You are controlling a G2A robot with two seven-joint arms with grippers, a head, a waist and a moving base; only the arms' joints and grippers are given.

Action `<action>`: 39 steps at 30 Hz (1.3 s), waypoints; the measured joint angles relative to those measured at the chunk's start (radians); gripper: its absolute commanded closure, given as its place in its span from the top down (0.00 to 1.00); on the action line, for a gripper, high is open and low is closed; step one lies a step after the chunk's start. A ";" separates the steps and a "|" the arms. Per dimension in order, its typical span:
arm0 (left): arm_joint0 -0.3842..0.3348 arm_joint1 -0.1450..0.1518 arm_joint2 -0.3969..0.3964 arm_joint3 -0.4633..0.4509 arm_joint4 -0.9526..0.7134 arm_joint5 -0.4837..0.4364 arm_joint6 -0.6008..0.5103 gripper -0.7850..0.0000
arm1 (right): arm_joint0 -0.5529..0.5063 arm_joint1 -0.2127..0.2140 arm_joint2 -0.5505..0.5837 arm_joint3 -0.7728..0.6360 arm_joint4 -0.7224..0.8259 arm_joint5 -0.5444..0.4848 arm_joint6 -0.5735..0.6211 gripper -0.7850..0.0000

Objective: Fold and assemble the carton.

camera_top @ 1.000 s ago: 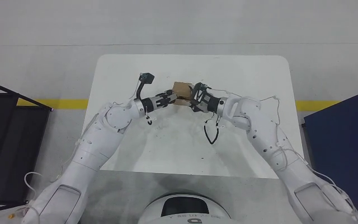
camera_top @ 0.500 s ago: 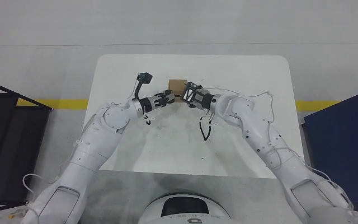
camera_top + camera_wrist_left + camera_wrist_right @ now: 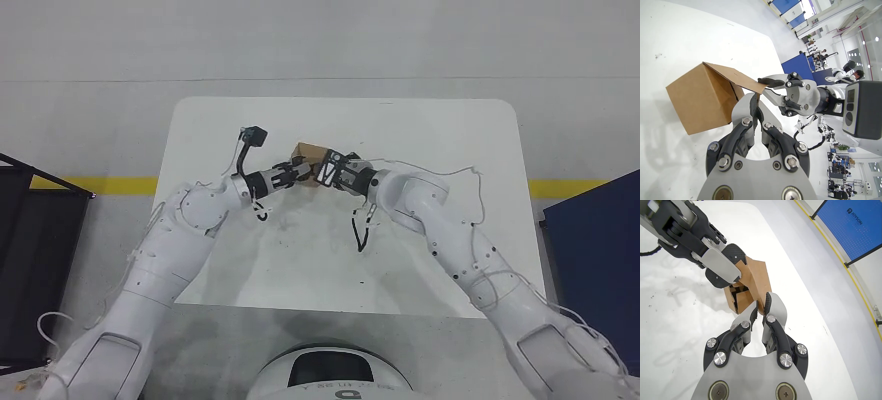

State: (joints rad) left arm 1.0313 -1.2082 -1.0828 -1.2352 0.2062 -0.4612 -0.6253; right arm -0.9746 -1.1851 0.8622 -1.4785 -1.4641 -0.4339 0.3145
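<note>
Table: carton btwn L/R end effectors

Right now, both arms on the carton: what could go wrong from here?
1. The left gripper and right gripper each pinch only a thin flap edge of the carton; pulling against each other may tear or crease the cardboard.
2. Both holds sit near the flap rims, so a flap might slip out of the fingers mid-fold.
3. The two grippers are close together at the carton's open end and could collide while closing it.
</note>
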 measured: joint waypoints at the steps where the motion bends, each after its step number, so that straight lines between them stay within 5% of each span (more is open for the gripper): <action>1: 0.002 0.000 -0.002 -0.001 -0.004 -0.004 0.001 0.79 | -0.003 0.000 0.003 -0.003 -0.002 -0.002 0.000 0.00; 2: 0.004 0.001 -0.005 -0.003 -0.009 -0.009 0.004 1.00 | -0.006 0.001 0.005 -0.006 -0.003 -0.006 0.000 0.00; 19: 0.132 0.031 -0.178 -0.011 -0.326 -0.151 0.031 1.00 | -0.103 0.026 0.073 -0.146 -0.078 -0.069 0.104 0.00; 30: 0.111 0.009 -0.108 0.086 -0.416 -0.124 0.029 1.00 | -0.188 0.043 0.130 -0.271 -0.156 -0.050 0.109 0.00; 39: 0.056 -0.010 -0.054 0.176 -0.431 -0.125 0.005 1.00 | -0.141 0.023 0.069 -0.235 -0.162 -0.055 0.196 0.00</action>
State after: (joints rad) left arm 1.0878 -1.2177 -1.1363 -1.0592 -0.2244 -0.5858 -0.6200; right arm -1.1159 -1.1619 0.9310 -1.7132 -1.6260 -0.4891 0.5105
